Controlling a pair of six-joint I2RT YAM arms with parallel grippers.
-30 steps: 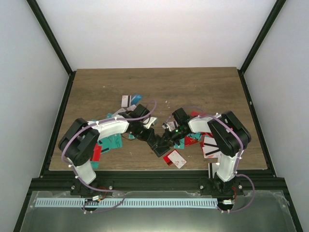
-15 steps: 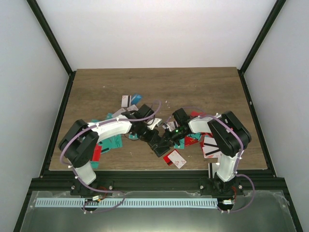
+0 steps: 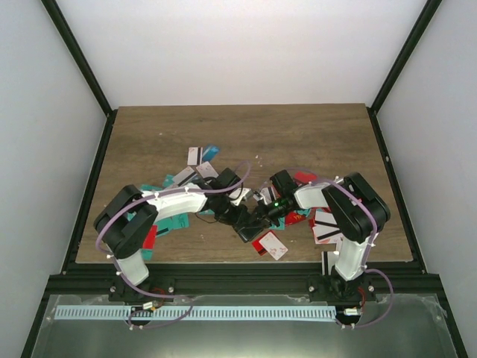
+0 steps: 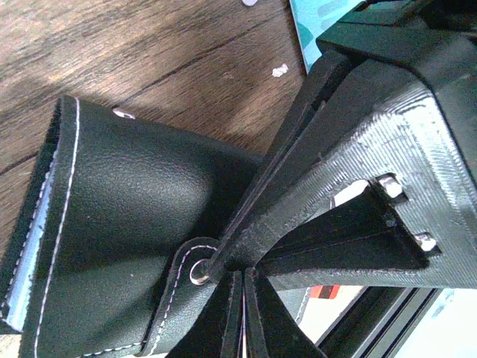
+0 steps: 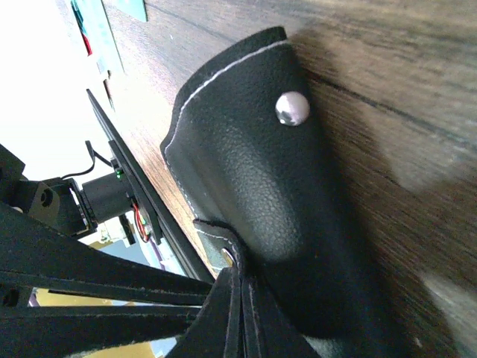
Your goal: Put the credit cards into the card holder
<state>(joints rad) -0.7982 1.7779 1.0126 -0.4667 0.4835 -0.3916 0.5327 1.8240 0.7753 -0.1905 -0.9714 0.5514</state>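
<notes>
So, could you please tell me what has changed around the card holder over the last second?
The left gripper moved rightward to the card holder and closed on its snap tab. The right gripper kept its grip on the holder, the holder stayed roughly where it was, and the loose credit cards around it lie unmoved.

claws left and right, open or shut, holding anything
Left claw: closed, gripping the card holder.
Right claw: closed, gripping the card holder too.
</notes>
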